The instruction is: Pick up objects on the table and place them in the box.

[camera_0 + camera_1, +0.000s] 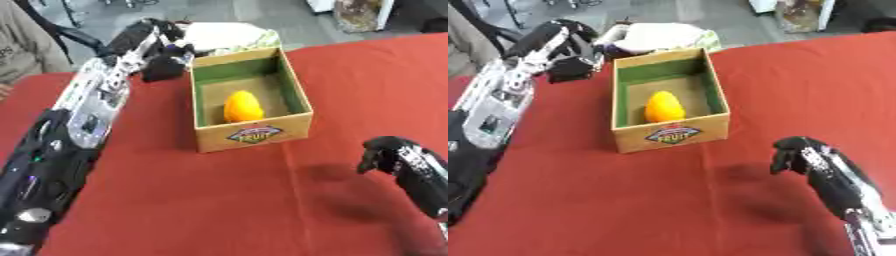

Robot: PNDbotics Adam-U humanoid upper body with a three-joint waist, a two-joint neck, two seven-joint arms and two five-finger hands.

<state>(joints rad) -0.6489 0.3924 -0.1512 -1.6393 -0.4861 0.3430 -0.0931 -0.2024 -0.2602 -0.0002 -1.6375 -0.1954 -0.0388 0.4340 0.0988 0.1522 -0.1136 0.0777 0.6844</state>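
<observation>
An open cardboard box (254,134) with a green inner lining and a fruit label on its front wall stands on the red table, towards the far side. Inside it, near the front wall, lies a yellow-orange fruit (242,106). My left arm runs up the left side, and its black hand (163,64) is beside the box's far left corner, outside the box; its grasp is hidden. Right of the box and nearer to me, my right hand (391,152) hovers above the cloth with fingers curled and nothing in them, casting a shadow to its left.
A white bundle with a green print (658,36) lies just behind the box at the table's far edge (367,42), close to my left hand. Red cloth (210,200) covers the table in front of the box. Floor shows beyond the far edge.
</observation>
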